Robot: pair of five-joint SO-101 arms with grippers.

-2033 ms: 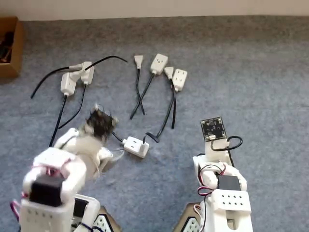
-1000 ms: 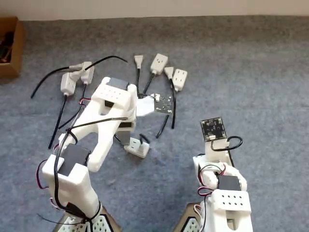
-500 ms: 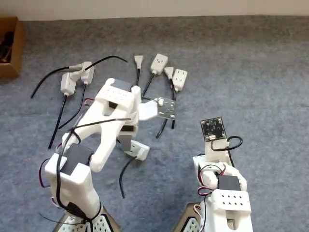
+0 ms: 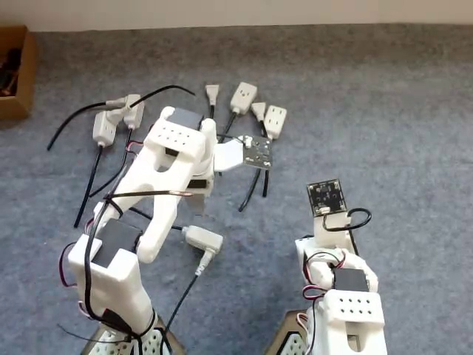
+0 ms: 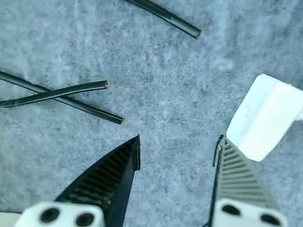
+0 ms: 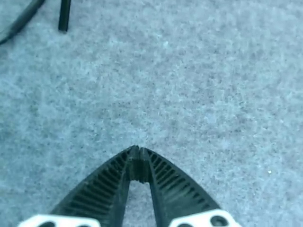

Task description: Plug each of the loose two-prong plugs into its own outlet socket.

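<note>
The left arm (image 4: 174,166) has swung out over the cords while the near socket (image 4: 203,238) has slid back toward its base, bringing no plug (image 4: 212,92) closer to seating; the left claw (image 5: 179,138) gapes wide and empty, a white block (image 5: 265,116) just beside one finger, and the right claw (image 6: 138,150) is closed on nothing.

fuzzy grey carpet-like counter (image 4: 399,103) all across, brown cardboard box (image 4: 16,109) way off at the far left edge with something dark inside, pale strip of wall (image 4: 236,11) along the far side

Grey carpet (image 4: 384,111), cardboard box (image 4: 15,74) L edge, pale wall (image 4: 236,11) behind.
</note>
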